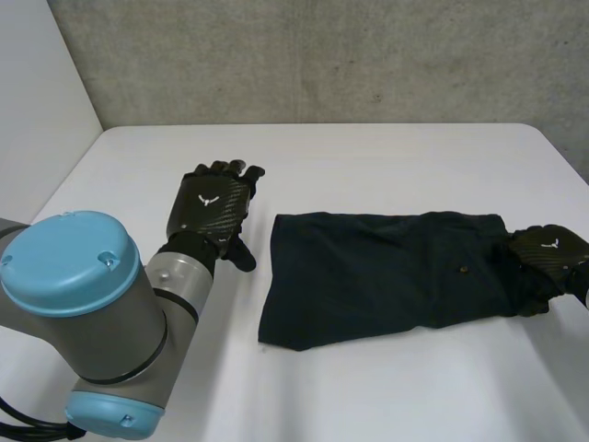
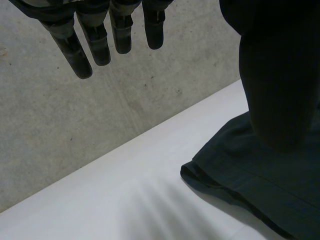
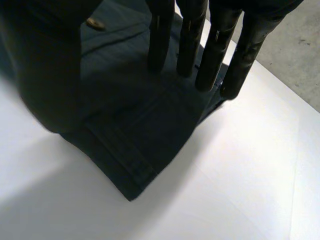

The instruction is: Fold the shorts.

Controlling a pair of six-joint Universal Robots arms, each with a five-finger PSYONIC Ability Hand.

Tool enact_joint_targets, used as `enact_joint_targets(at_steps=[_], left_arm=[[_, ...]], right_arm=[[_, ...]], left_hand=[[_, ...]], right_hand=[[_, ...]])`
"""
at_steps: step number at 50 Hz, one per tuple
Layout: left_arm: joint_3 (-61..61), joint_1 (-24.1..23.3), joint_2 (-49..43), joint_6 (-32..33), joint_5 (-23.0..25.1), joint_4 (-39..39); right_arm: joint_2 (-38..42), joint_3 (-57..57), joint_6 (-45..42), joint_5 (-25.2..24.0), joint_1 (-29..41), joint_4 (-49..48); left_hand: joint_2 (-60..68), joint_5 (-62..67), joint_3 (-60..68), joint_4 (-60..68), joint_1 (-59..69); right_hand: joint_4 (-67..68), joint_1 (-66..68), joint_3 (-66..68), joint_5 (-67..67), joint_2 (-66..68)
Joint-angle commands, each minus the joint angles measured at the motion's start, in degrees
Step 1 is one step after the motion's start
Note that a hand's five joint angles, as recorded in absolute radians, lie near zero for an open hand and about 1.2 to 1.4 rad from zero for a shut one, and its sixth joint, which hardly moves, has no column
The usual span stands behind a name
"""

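- Head view: dark navy fabric shorts [image 1: 386,276] are laid flat on the white table [image 1: 368,157]. The left hand [image 1: 213,204] is held open beside them. The right hand [image 1: 550,250], at their right end, is cut off by the edge. A white emblem [image 1: 206,196] is seen, but no writing can be read.
- Left wrist view: straight fingers [image 2: 100,45] are seen above the table. The shorts' corner [image 2: 260,185] is partly hidden by the blurred thumb.
- Right wrist view: straight, unclenched fingers [image 3: 212,55] are held over the shorts' end [image 3: 145,125]. A small brass button [image 3: 95,23] is seen.

The shorts [image 1: 386,276] are plain dark navy with one small brass-coloured button [image 1: 462,270], on a white worktop [image 1: 368,157]. Beyond the shorts the wall [image 1: 322,64] is mottled grey; the left hand [image 1: 213,204] and right hand [image 1: 550,250] are black, each with a small white emblem.
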Motion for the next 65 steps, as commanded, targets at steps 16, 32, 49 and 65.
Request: enact_joint_targets(at_steps=[16, 32, 49, 65], left_arm=[[-0.2, -0.2, -0.4, 0.0, 0.0, 0.0], [-0.2, -0.1, 0.1, -0.3, -1.6, 0.0], [-0.1, 0.0, 0.4, -0.5, -3.5, 0.6], [0.9, 0.2, 0.5, -0.5, -4.7, 1.3]], right_arm=[[5.1, -1.6, 0.2, 0.3, 0.1, -4.3], [-7.0, -10.0, -2.0, 1.5, 10.3, -2.4], [7.5, -25.6, -21.2, 3.3, 48.8, 18.9], [3.8, -23.9, -3.3, 4.7, 49.1, 7.9]], left_hand=[[0.4, -0.7, -0.3, 0.2, 0.6], [0.4, -0.7, -0.3, 0.2, 0.6], [0.2, -0.8, -0.5, 0.1, 0.5], [0.0, -1.0, -0.6, -0.1, 0.3]], right_hand=[[49.4, 53.6, 49.4, 50.5, 49.2], [49.4, 53.6, 49.4, 50.5, 49.2], [49.4, 53.6, 49.4, 50.5, 49.2], [-0.5, 3.8, -0.5, 0.7, -0.6]])
